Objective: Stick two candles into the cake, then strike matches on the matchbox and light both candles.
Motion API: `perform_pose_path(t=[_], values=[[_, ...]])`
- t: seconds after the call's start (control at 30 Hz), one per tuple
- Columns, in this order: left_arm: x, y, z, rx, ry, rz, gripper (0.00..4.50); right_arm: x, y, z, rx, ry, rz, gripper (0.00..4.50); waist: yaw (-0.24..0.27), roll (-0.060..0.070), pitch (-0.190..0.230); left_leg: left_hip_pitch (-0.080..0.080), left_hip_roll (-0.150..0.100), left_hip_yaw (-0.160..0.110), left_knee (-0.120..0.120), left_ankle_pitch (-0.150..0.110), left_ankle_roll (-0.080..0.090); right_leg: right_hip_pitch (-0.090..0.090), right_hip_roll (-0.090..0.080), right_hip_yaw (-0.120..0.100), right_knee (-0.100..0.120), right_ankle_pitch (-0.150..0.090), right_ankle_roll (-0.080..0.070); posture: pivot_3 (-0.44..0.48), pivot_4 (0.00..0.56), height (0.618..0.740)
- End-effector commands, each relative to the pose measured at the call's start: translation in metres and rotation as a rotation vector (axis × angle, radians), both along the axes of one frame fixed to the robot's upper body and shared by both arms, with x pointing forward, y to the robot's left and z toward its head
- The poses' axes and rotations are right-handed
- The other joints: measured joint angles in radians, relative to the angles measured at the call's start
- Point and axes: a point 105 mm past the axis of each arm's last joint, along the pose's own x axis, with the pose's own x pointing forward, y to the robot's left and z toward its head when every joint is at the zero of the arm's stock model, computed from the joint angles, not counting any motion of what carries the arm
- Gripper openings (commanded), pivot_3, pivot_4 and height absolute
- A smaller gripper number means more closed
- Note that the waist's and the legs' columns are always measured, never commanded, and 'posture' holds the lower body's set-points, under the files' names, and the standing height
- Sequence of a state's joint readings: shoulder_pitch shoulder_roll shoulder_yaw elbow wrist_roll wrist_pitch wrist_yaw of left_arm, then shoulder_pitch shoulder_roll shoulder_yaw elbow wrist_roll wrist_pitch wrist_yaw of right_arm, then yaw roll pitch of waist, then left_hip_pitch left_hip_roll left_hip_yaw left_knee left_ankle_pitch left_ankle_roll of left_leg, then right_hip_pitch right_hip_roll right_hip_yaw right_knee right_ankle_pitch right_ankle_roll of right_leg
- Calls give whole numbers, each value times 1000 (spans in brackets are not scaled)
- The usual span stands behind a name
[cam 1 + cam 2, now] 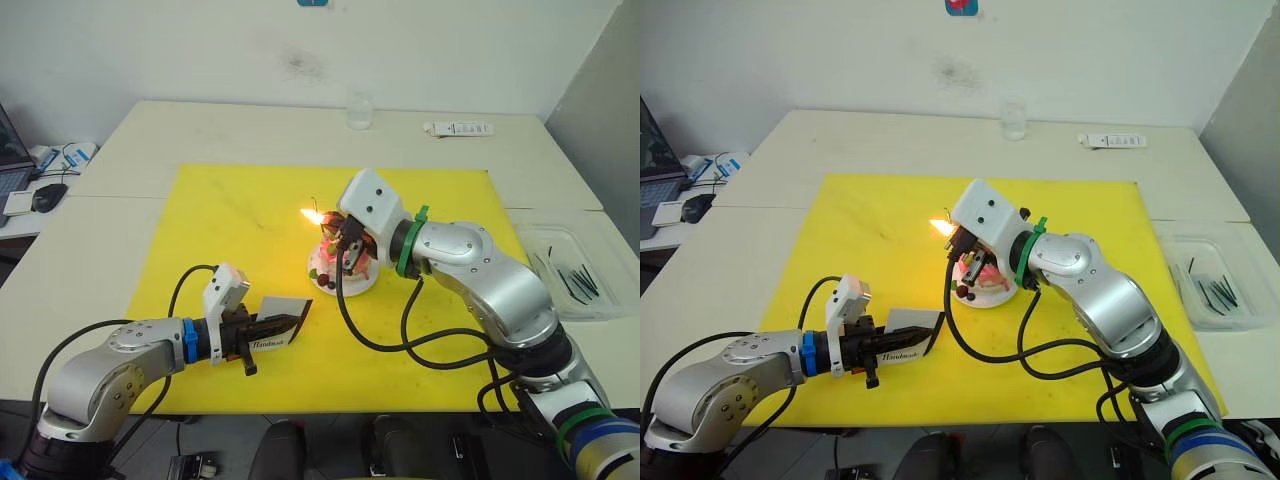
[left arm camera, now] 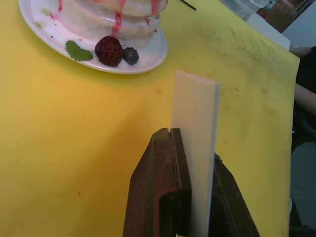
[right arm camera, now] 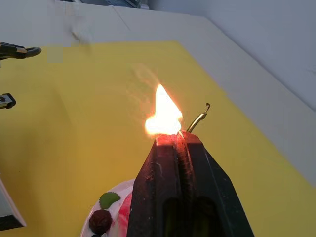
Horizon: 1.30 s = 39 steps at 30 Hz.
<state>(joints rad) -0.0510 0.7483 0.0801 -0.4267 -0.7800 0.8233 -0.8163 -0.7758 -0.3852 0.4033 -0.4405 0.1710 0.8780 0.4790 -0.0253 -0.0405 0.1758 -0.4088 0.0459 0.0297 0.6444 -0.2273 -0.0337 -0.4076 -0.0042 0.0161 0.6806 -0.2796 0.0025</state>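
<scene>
The pink layered cake (image 1: 343, 265) sits on its small white plate (image 2: 143, 61) near the middle of a smooth yellow mat (image 1: 230, 230) spread over pale tabletops, with a thin hooked candle (image 3: 199, 117) rising beside a bright flame (image 3: 164, 116) at the tips of the right gripper (image 3: 175, 140), whose black fingers are pressed together on something burning that I cannot make out. Toward the mat's near edge the left gripper (image 1: 262, 328) pinches the flat white matchbox (image 1: 278, 322) on edge. A clear glass (image 1: 359, 110) and a white remote (image 1: 458, 128) lie by the tables' far edge under a plain white wall, and a clear tray (image 1: 570, 268) of black sticks rests off the mat's right edge.
</scene>
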Motion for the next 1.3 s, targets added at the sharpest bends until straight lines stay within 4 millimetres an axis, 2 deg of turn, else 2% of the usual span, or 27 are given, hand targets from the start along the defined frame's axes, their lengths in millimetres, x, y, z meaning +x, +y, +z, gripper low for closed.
perform_pose_path(t=[0.03, 0.23, 0.43, 0.9, 1.3], values=[[-2, -10, 5, -13, -22, -38, 0, 2, 6, 18, 3, -123, 8, 77, 0, 0, 0, 0, 0, 0, 0, 0, 0, 0, 0, 0, 0, 0, 0, 0, 150, 740], [-2, -11, 7, -15, -24, -39, 0, 12, 5, 19, -27, -208, -24, 77, 1, 0, 0, 0, 0, 0, 0, 0, 0, 0, 0, 0, 0, 0, 0, 0, 150, 740], [-2, -11, 9, -17, -25, -38, 0, 13, 5, 17, -44, -232, -19, 77, 2, 0, 0, 0, 0, 0, 0, 0, 0, 0, 0, 0, 0, 0, 0, 0, 150, 740], [-1, -14, 13, -25, -25, -38, 0, 22, 3, 0, -120, -250, -32, 77, 2, 0, 0, 0, 0, 0, 0, 0, 0, 0, 0, 0, 0, 1, -1, 0, 150, 740], [0, -12, 12, -27, -18, -26, 0, 23, 4, 3, -113, -264, -37, 77, 2, 0, 0, 0, -1, 0, 0, 0, 0, 0, 0, 0, 0, 1, -1, 0, 150, 740]])
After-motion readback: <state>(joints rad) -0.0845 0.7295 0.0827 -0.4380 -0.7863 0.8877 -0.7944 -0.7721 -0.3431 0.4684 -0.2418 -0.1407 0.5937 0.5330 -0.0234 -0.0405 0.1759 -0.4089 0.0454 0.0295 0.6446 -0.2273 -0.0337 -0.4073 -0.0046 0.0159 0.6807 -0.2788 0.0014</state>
